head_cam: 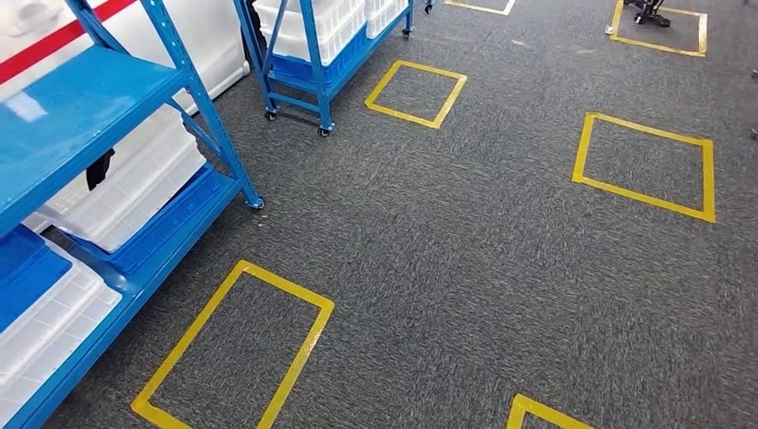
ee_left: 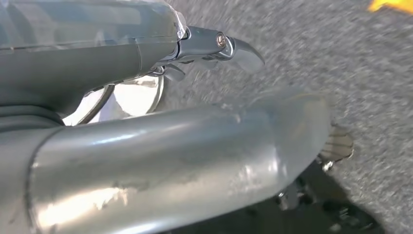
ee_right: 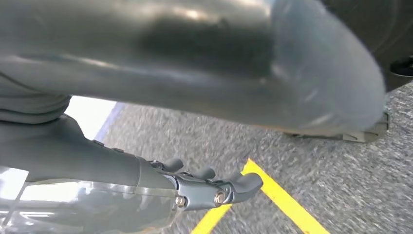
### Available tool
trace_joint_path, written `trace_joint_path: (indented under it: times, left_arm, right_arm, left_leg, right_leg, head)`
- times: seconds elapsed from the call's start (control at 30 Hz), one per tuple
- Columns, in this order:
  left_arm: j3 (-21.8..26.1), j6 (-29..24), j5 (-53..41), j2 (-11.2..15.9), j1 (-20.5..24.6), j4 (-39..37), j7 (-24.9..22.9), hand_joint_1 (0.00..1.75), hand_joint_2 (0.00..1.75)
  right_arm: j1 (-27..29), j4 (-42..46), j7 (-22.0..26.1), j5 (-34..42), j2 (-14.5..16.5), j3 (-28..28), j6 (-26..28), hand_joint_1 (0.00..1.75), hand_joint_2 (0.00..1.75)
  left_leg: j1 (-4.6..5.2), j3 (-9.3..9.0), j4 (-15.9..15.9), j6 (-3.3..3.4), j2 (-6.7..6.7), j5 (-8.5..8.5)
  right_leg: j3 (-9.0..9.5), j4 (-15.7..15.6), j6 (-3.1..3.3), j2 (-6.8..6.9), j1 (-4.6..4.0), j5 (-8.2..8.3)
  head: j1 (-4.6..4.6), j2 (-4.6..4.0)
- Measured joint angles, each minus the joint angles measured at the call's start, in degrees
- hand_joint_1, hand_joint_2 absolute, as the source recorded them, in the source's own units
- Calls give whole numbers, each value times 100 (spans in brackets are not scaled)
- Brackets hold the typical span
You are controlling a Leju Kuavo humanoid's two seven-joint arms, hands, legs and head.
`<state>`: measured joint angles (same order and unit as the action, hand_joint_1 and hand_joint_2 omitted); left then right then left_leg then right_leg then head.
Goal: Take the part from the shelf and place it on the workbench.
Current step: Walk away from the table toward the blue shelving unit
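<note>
A blue shelf (head_cam: 85,94) stands at my left, with white lidded bins (head_cam: 134,179) on its lower level. Which bin holds the part I cannot tell. My left hand (ee_left: 195,146) hangs over grey carpet, its dark fingers (ee_left: 219,44) stretched out and apart from the thick thumb, nothing gripped. A pale rounded shape (ee_left: 136,95) shows behind them; what it is I cannot tell. My right hand (ee_right: 195,63) also hangs over the carpet, fingers (ee_right: 224,190) straight and holding nothing.
A second blue shelf on wheels (head_cam: 313,63) with white bins stands at the back. Yellow tape squares (head_cam: 237,349) (head_cam: 416,94) (head_cam: 648,165) mark the grey carpet. A dark stand (head_cam: 648,11) sits in a far square at the right.
</note>
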<state>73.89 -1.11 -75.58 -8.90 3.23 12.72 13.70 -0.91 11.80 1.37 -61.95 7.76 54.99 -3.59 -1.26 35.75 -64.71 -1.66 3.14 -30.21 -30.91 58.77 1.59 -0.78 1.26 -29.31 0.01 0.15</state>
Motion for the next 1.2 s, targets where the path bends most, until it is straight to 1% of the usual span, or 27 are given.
trace_joint_path:
  times: [0.03,0.07,0.1,0.13,0.17,0.2,0.27,0.33,0.37,0.4,0.47,0.53,0.57,0.6,0.63,0.67,0.7,0.77,0.83,0.87,0.9,0.97,1.03,1.1,1.13,1.17,1.2]
  left_arm:
    - [4,1,1,0,8,-1,-2,0,0]
    - [6,3,1,-1,15,-1,-2,0,0]
    - [8,5,2,-2,15,-1,-2,0,0]
    - [10,9,3,-4,10,-2,-2,0,0]
    - [14,11,9,-5,4,-1,-2,0,0]
    - [20,13,17,-7,2,-1,-2,0,0]
    - [29,20,32,-5,24,0,-2,0,0]
    - [32,37,33,-4,41,0,-3,0,0]
    - [34,45,32,-3,35,0,-4,0,0]
    - [36,52,31,-5,24,-1,-5,0,0]
    - [39,58,30,-8,17,-1,-11,0,0]
    - [39,61,30,-10,37,0,-15,0,0]
    - [38,62,30,-11,45,0,-15,0,0]
    - [38,63,30,-13,44,0,-15,0,0]
    - [38,64,30,-16,37,0,-15,0,0]
    - [39,65,29,-19,31,0,-15,0,0]
    - [39,66,29,-23,28,0,-15,0,0]
    - [39,68,28,-28,35,0,-14,0,0]
    - [39,73,34,-28,38,0,-3,0,0]
    - [41,75,38,-28,33,0,6,0,0]
    - [44,76,42,-27,23,0,16,0,0]
    - [47,81,40,-26,16,0,32,0,0]
    - [47,90,32,-26,32,0,43,0,0]
    - [46,98,15,-28,44,-1,45,0,0]
    - [46,101,7,-29,40,-2,46,0,0]
    - [46,102,1,-30,33,-2,46,0,0]
    - [46,103,-1,-31,26,-1,46,0,0]
  right_arm:
    - [9,0,-1,-10,0,0,0,0,0]
    - [16,0,-1,-17,0,0,0,0,0]
    - [18,0,-1,-22,0,0,0,0,0]
    - [16,0,-1,-26,0,0,1,0,0]
    - [11,0,-1,-33,0,0,1,0,0]
    - [5,0,-1,-44,0,0,0,0,0]
    - [-2,0,-1,-70,1,0,-1,0,0]
    - [-14,0,-1,-93,1,0,-2,0,0]
    - [-31,0,-1,-101,1,-1,-2,0,0]
    - [-47,0,-4,-105,-1,-1,-2,0,0]
    - [-58,0,-8,-108,-5,-2,-2,0,0]
    - [-39,0,-10,-109,-9,-2,-2,0,0]
    - [-31,0,-10,-109,-9,-2,-2,0,0]
    - [-26,0,-10,-109,-9,-2,-2,0,0]
    - [-22,0,-10,-109,-9,-2,-2,0,0]
    - [-20,0,-10,-109,-11,-2,-2,0,0]
    - [-17,0,-10,-109,-13,-2,-2,0,0]
    - [0,-1,-12,-110,-17,-2,-2,0,0]
    - [-2,-3,-20,-112,-19,-2,5,0,0]
    - [-12,-4,-27,-105,-19,-1,17,0,0]
    - [-25,-4,-35,-88,-20,7,33,0,0]
    - [-26,-3,-50,-48,-20,39,57,0,0]
    - [-4,-2,-56,-31,-20,74,52,0,0]
    - [13,-2,-56,-30,-21,93,43,0,0]
    - [15,-2,-55,-30,-22,102,42,0,0]
    - [12,-2,-54,-30,-22,112,42,0,0]
    - [8,-2,-51,-30,-22,122,41,0,0]
  left_leg:
    - [9,178,-398,-3,-153,-213]
    - [8,338,-771,-5,-221,-381]
    - [8,423,-1005,-2,-251,-457]
    - [9,393,-1014,8,-270,-414]
    - [14,244,-788,27,-304,-276]
    - [25,10,-396,56,-382,-89]
    - [86,-394,356,122,-628,148]
    - [142,-492,608,164,-712,183]
    - [147,-480,625,183,-645,204]
    - [134,-493,658,207,-583,233]
    - [94,-522,738,275,-466,304]
    - [73,-505,767,323,-340,353]
    - [75,-484,764,329,-266,364]
    - [75,-471,761,327,-181,373]
    - [73,-467,756,320,-96,379]
    - [68,-469,749,310,-5,382]
    - [61,-473,736,295,84,381]
    - [58,-449,688,241,238,367]
    - [59,-399,657,163,337,366]
    - [53,-380,660,120,378,373]
    - [42,-366,666,85,382,374]
    - [39,-276,489,31,153,246]
    - [47,15,-135,1,-169,-99]
    - [44,364,-863,-13,-260,-391]
    - [45,435,-1014,-9,-269,-398]
    - [47,393,-941,5,-272,-291]
    - [54,232,-637,33,-275,-94]
  right_leg:
    - [-9,-2,26,95,-27,-2]
    - [-16,-2,38,197,-53,-5]
    - [-19,-1,46,295,-75,-9]
    - [-18,-1,52,387,-92,-14]
    - [-9,0,56,471,-105,-18]
    - [5,0,56,549,-115,-24]
    - [31,7,29,684,-140,-40]
    - [47,10,-23,801,-148,-49]
    - [62,4,-53,856,-144,-47]
    - [76,12,-87,838,-131,-59]
    - [11,207,-145,542,-107,-224]
    - [-292,846,-178,183,-80,-606]
    - [-479,1229,-188,117,-71,-776]
    - [-618,1505,-198,96,-62,-850]
    - [-661,1573,-205,89,-52,-797]
    - [-595,1418,-210,75,-41,-633]
    - [-435,1060,-214,24,-23,-394]
    - [-116,325,-216,-227,12,-61]
    - [-19,45,-187,-369,12,6]
    - [-27,38,-154,-327,-6,15]
    - [-24,24,-112,-276,-7,28]
    - [-5,-19,-20,-180,-10,46]
    - [5,-39,42,-68,-27,43]
    - [5,-33,65,35,-56,29]
    - [10,-31,70,72,-69,21]
    - [22,-29,71,97,-80,12]
    - [45,-30,68,117,-91,-2]
  head:
    - [-18,0]
    - [-22,0]
    - [-20,0]
    - [-20,0]
    - [-20,0]
    - [-20,0]
    - [-18,0]
    - [-16,0]
    - [-16,0]
    - [-16,0]
    - [-4,0]
    - [14,0]
    - [19,0]
    - [20,0]
    - [21,0]
    - [21,0]
    - [22,0]
    - [22,0]
    - [20,0]
    - [21,0]
    - [22,0]
    - [-2,0]
    - [-35,0]
    - [-41,0]
    - [-41,0]
    - [-42,0]
    - [-42,0]
